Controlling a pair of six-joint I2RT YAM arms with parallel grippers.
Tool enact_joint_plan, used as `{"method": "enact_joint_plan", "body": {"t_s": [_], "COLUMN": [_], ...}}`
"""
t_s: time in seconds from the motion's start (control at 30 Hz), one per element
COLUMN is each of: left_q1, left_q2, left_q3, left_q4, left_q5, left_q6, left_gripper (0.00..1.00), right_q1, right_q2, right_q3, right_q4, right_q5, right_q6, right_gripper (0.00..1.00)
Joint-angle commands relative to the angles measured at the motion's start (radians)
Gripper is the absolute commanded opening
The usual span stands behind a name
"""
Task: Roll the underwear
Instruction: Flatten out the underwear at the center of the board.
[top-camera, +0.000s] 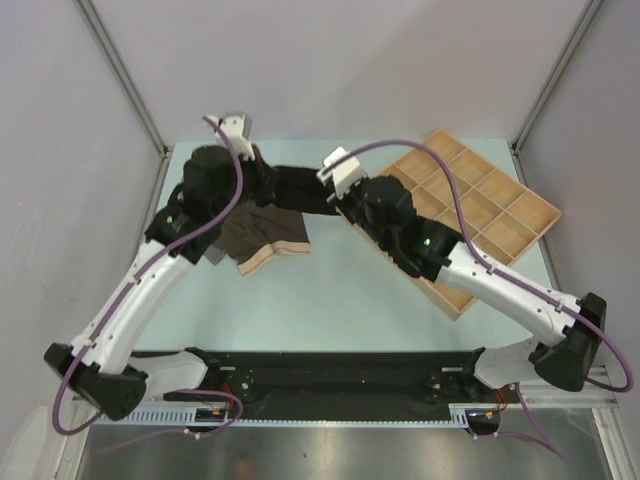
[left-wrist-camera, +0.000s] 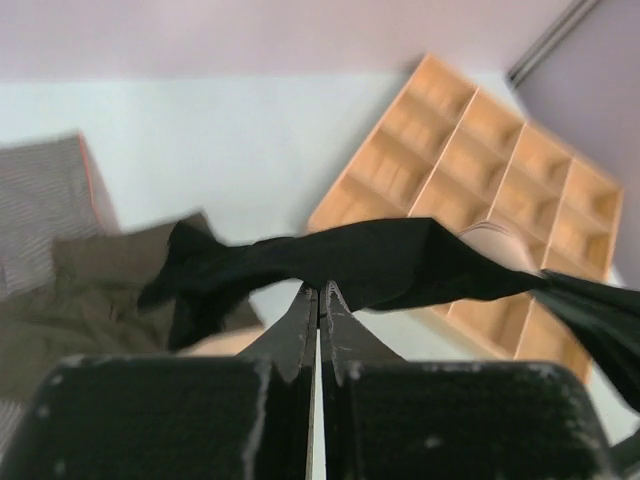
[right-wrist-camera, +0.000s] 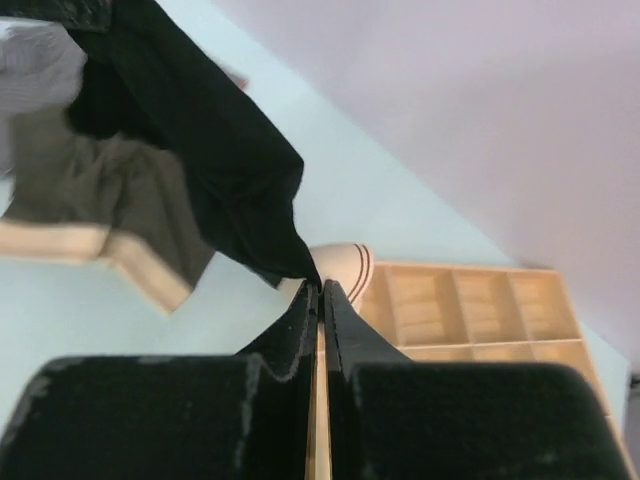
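1. Underwear (left-wrist-camera: 380, 262), the black pair, hangs stretched between both sets of fingertips, above the brown pair (right-wrist-camera: 110, 190).
2. Left gripper (left-wrist-camera: 319, 297) and right gripper (right-wrist-camera: 320, 290) each pinch one end, jaws closed on cloth.
3. Laying it flat and taut first should make rolling cleaner.

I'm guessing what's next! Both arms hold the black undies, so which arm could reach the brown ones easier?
Probably left. The left tool hangs by the brown underwear; the right tool is nearer the wooden tray. Both are shut on the black underwear, so it must release first.
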Motion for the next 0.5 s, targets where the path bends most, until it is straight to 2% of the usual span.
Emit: {"method": "enact_joint_plan", "body": {"t_s": [0.0,0.1,0.2,0.33,0.47], "left_q1": [-0.038,-0.076,-0.099,-0.161,-0.213], "left_q2": [-0.108,-0.202,-0.269,-0.314,-0.326], "left_q3": [-0.265,-0.489,-0.583,-0.647,-0.663], "left_q4": [0.019,0.013,-0.047,-0.105,-0.229], "left_q5": [0.045,0.006,0.015,0.043,0.003], "left_q6": [-0.024,-0.076,-0.128,-0.171,-0.214], "left_gripper": [0.00,0.00,0.00,0.01,0.00], "right_q1": [0.085,0.162,0.255,0.360,0.447], "right_q2": [-0.061,-0.084,-0.090,-0.086,-0.040], "right_q3": [-0.164,-0.277,-0.342,-0.370,-0.344], "right_q4": [-0.013,-0.040,-0.092,-0.196,-0.301], "right_q5": [0.046,0.071,0.118,0.140,0.124], "right_q6": [0.082,0.156,0.232,0.341,0.471], "right_gripper": [0.00,0.00,0.00,0.00,0.00]}}
